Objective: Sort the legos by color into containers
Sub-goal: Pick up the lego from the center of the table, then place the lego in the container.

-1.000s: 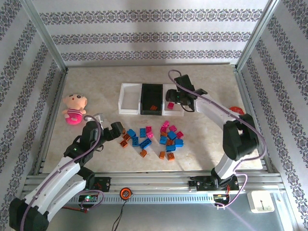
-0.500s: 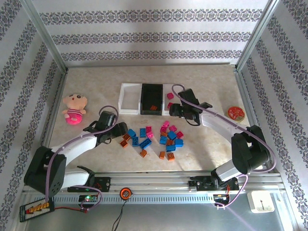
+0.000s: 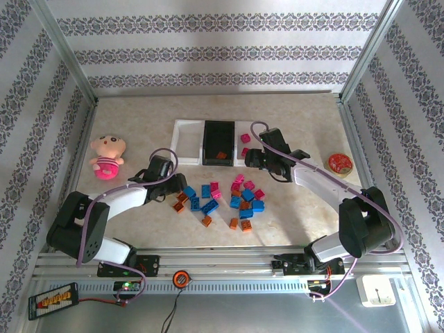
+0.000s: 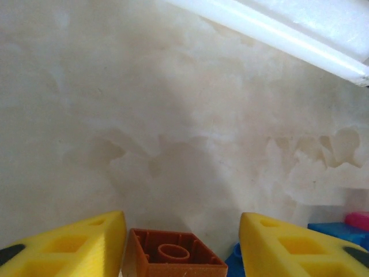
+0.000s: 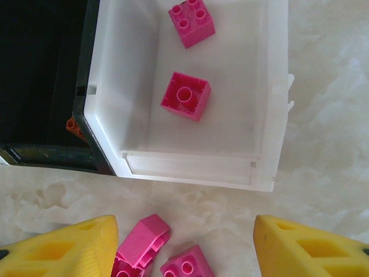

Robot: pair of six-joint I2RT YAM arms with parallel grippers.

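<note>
From above, the left pincer (image 3: 171, 190) is reaching into the left edge of the legos (image 3: 239, 201) on the surface (image 3: 139, 121), while the right pincer (image 3: 259, 159) is hovering beside the containers (image 3: 178, 142).

At the left wrist, an upturned orange brick (image 4: 172, 258) is sitting squarely between the fingers (image 4: 81, 248). It is not clamped yet.

At the right wrist, the pincer is standing released and empty. Pink bricks (image 5: 144, 238) are lying near its left finger, with the white tray (image 5: 272, 115) straight ahead.
</note>
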